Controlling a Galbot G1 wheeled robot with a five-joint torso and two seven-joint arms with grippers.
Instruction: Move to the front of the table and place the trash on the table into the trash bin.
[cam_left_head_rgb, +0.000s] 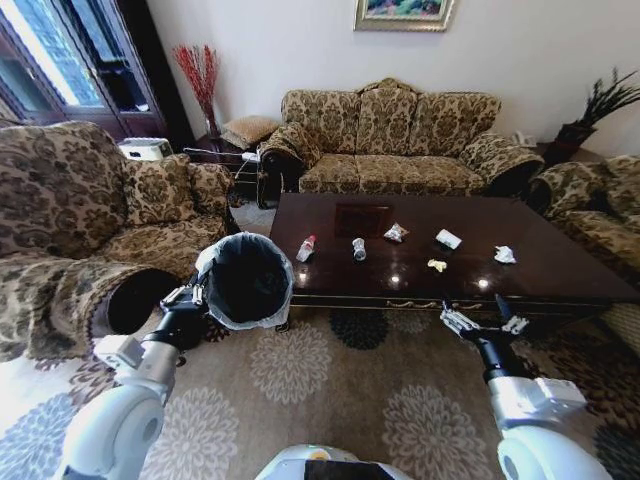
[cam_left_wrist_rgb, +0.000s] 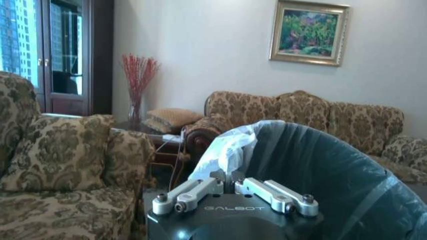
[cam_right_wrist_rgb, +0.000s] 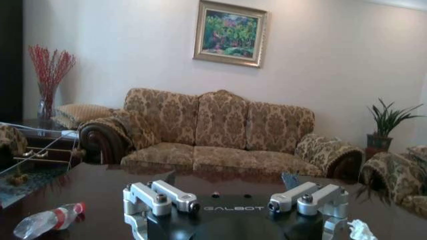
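Your left gripper (cam_left_head_rgb: 200, 291) is clamped on the bin (cam_left_head_rgb: 245, 280) rim, bag-lined, at the table's (cam_left_head_rgb: 540, 280) left front corner. Right gripper (cam_left_head_rgb: 478, 324) spread wide, hovering at the front edge. Bottle (cam_left_head_rgb: 306, 248), can (cam_left_head_rgb: 359, 249), wrapper (cam_left_head_rgb: 396, 232), cup (cam_left_head_rgb: 448, 239), scrap (cam_left_head_rgb: 437, 265), tissue (cam_left_head_rgb: 505, 254) lie across the tabletop. Sofa (cam_left_head_rgb: 390, 140) behind.

Yellowish scrap (cam_left_head_rgb: 437, 265) too small to identify

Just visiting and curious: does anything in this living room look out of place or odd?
Yes. Litter is scattered across the coffee table: a bottle lying on its side, a crushed can, a wrapper, a tissue. Also, the trash bin is lifted and tilted, held by the left end effector at its rim.
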